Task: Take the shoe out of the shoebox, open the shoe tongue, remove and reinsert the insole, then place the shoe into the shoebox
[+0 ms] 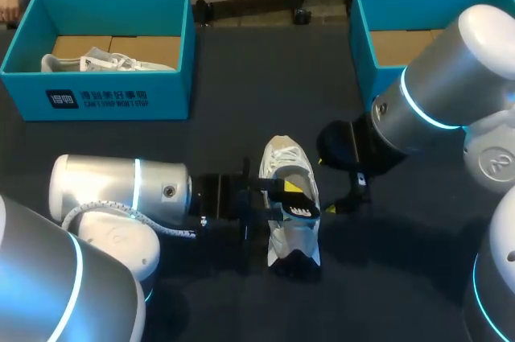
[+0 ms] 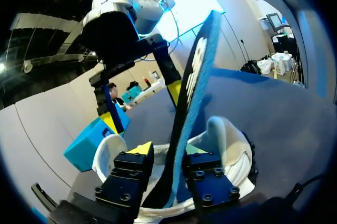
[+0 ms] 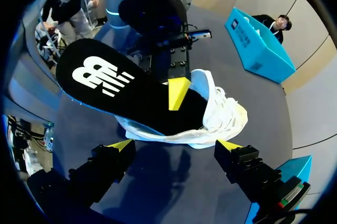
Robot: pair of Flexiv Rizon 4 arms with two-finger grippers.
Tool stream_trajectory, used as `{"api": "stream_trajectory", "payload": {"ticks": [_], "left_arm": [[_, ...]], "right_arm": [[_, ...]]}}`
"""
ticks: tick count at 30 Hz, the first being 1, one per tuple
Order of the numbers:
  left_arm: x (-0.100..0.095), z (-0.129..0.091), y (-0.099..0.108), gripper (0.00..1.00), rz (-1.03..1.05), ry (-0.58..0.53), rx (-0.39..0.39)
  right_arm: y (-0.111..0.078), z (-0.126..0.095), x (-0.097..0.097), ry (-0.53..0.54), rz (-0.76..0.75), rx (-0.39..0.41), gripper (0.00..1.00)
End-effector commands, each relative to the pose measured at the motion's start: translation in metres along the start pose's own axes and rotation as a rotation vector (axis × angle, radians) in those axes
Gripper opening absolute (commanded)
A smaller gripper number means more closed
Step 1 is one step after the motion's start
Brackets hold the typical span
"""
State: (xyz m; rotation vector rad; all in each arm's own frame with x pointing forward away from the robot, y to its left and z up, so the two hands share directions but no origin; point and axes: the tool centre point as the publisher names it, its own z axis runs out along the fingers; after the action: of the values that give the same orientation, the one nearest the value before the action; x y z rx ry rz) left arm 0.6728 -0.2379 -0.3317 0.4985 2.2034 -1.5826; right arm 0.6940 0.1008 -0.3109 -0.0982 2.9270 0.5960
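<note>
The left gripper is clamped on the black insole, one end of which is tucked inside the white shoe at the middle of the table. Just beside the shoe, the right gripper hangs with its fingers spread wide. At the far corners stand the left shoebox, holding a second shoe, and the right shoebox.

— Any lettering to be seen?
— Dark print on the front wall of the blue shoebox, upper left of the head view: a small square emblem with two short lines beside it.
— Anything else?
— A white striped logo on the black insole, on the end that sticks out of the shoe.
</note>
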Motion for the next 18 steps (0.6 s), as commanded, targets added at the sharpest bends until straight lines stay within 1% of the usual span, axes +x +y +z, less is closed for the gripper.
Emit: {"api": "stream_trajectory", "payload": {"ticks": [1,3,9,12,18], "left_arm": [[0.008,-0.013,-0.003,0.16,0.002,0.001,0.008],[0.010,-0.012,-0.001,0.00,0.002,0.012,0.005],[0.008,-0.005,0.011,0.00,0.035,0.027,-0.013],[0.004,0.000,0.021,0.00,0.066,0.037,-0.034],[0.003,0.005,0.033,0.00,0.069,0.050,-0.057]], "right_arm": [[0.000,0.000,0.001,-0.002,0.001,0.002,1.00],[0.000,0.000,0.001,-0.002,0.001,0.002,1.00],[0.000,0.000,0.001,-0.002,0.001,0.002,1.00],[0.000,0.000,0.001,-0.002,0.001,0.002,1.00],[0.000,0.000,0.001,-0.002,0.001,0.002,1.00]]}}
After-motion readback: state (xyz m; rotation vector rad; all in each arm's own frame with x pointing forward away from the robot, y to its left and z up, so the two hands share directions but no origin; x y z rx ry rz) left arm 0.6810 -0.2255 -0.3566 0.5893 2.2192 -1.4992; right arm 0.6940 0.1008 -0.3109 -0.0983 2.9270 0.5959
